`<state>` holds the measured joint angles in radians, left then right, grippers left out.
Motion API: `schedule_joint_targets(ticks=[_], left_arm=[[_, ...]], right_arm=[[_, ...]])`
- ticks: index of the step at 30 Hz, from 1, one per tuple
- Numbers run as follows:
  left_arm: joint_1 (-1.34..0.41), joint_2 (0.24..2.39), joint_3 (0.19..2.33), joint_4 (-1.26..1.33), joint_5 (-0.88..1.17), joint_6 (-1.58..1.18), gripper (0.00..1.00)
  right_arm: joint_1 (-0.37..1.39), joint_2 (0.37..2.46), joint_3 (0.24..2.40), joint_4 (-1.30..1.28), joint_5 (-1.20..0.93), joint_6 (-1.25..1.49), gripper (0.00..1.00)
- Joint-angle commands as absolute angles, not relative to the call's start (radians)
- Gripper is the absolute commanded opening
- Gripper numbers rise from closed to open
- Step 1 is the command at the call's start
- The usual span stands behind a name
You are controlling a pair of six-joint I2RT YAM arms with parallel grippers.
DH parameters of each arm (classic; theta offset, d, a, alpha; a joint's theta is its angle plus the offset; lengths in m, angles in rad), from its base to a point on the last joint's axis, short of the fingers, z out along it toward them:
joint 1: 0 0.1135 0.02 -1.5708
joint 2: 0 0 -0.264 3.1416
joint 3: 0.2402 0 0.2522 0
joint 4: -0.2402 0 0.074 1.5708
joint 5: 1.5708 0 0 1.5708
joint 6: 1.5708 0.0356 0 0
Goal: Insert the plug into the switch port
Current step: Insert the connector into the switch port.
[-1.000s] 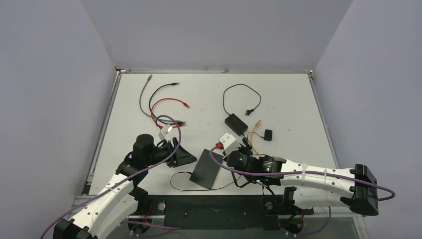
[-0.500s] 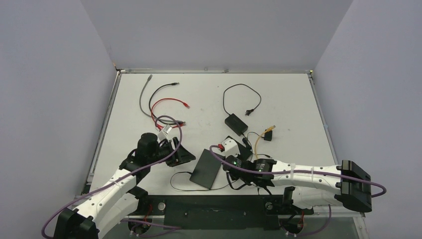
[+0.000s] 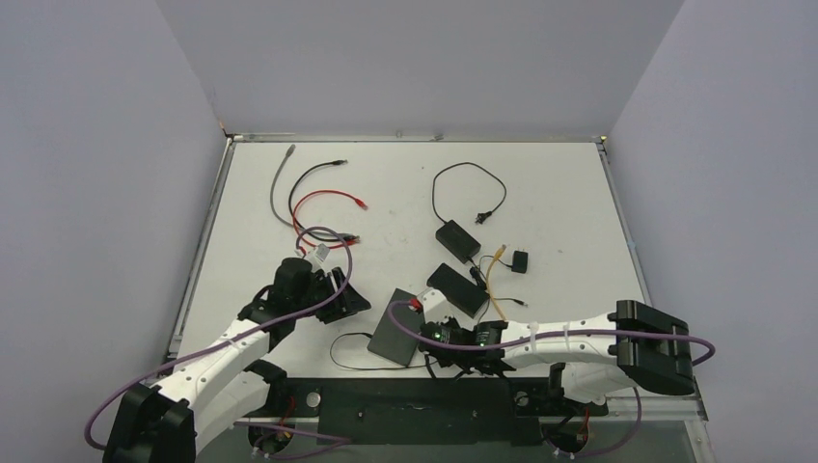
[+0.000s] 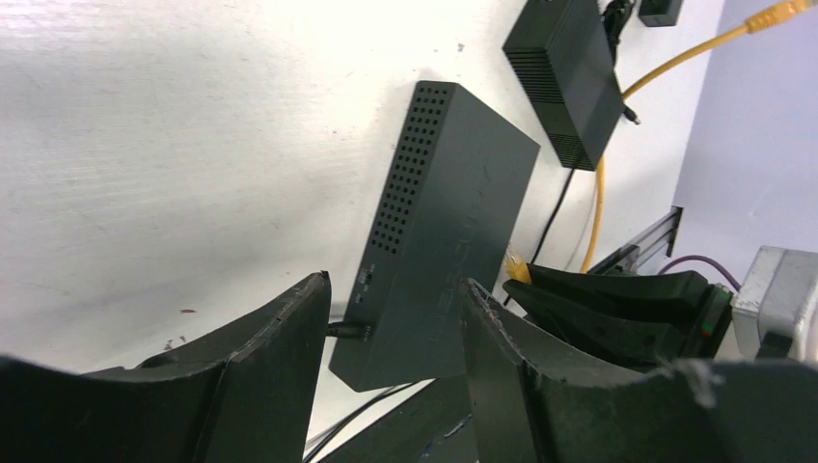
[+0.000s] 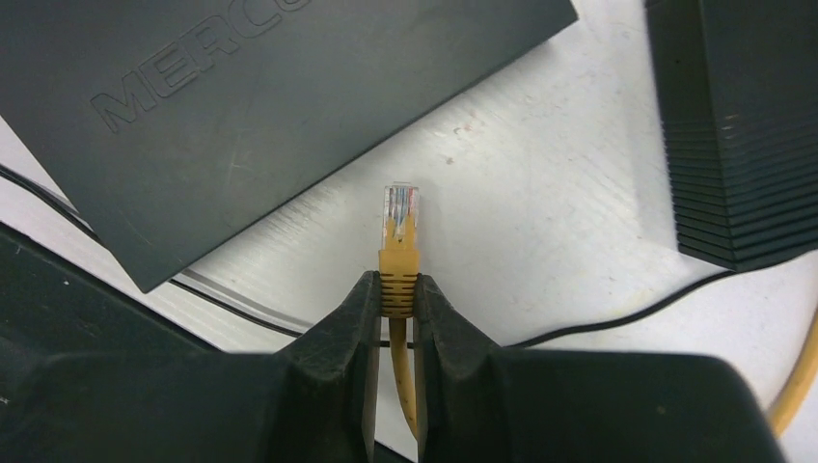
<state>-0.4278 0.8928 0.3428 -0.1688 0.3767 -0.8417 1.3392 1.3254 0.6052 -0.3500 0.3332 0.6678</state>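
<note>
Right wrist: right pincer (image 5: 395, 291) tight on yellow plug (image 5: 399, 220), switch (image 5: 270, 106) just ahead-left, black adapter (image 5: 743, 135) at right.

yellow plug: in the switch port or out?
Out. Right wrist view: right gripper shut on the plug; its clear tip shows whole, a gap of table between it and the switch.

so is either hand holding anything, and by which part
The right hand pinches the yellow plug by its boot, behind the clear connector tip. The left hand is open and holds nothing.
</note>
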Motion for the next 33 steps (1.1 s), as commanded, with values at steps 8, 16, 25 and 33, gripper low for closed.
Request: schedule_joint_targets(ticks=[8,16,25,33], left_arm=[[-0.420,1.014,0.388,-0.056,0.380,-0.789,0.48],[-0.419,1.090,0.407,-0.051,0.437,-0.749,0.45],[-0.419,1.088,0.417,-0.081,0.439,-0.724,0.44],[-0.420,1.093,0.422,-0.080,0.458,-0.706,0.44]], right_arm=[[1.373,1.394,0.603,-0.177,0.334,0.637,0.00],[1.431,1.414,0.605,-0.114,0.363,0.584,0.00],[1.466,1.405,0.614,-0.084,0.404,0.536,0.00],[1.476,1.404,0.591,-0.024,0.416,0.494,0.00]])
